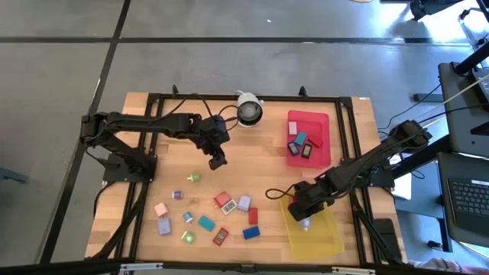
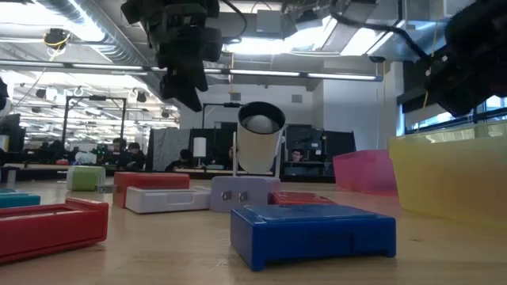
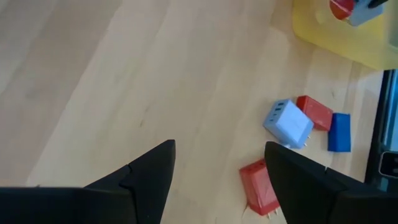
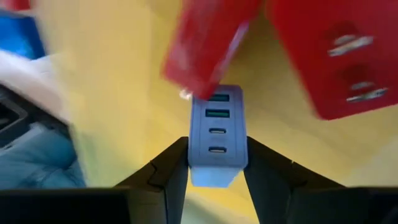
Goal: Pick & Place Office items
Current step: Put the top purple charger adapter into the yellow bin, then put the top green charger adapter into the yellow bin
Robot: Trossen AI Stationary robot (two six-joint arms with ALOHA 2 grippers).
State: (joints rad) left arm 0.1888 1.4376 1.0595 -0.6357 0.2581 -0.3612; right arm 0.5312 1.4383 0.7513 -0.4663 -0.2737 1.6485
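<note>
A lilac block (image 4: 216,134), box-shaped and smooth with a column of four slots on its face, is clamped between the two dark fingers of the right gripper (image 1: 305,221), which is held over the translucent yellow tray (image 1: 330,243) at the table's near right corner. Around it in the right wrist view, two glossy red blocks (image 4: 208,43) are seen, the larger of them (image 4: 329,53) bearing metal prongs. The left gripper (image 1: 217,162) is held above bare wood near the middle of the pale, straight-grained wooden table (image 1: 145,137), its wedge-shaped fingers (image 3: 143,177) spread apart with nothing between them. The remaining office items are scattered across the near half of the table: a red labelled block (image 1: 223,201), a lilac one (image 1: 244,202) beside it, a small red one (image 1: 253,215), a blue one (image 1: 250,232), a teal one (image 1: 206,223), a pink one (image 1: 160,208) and a small green one (image 1: 195,178) among them. Several more flat blocks lie inside the red tray (image 1: 319,122) at the far right. In the low view the blue block (image 2: 313,232) is shown as a matte, ribbed-edged slab, with the white round camera (image 2: 258,146) standing behind it.
</note>
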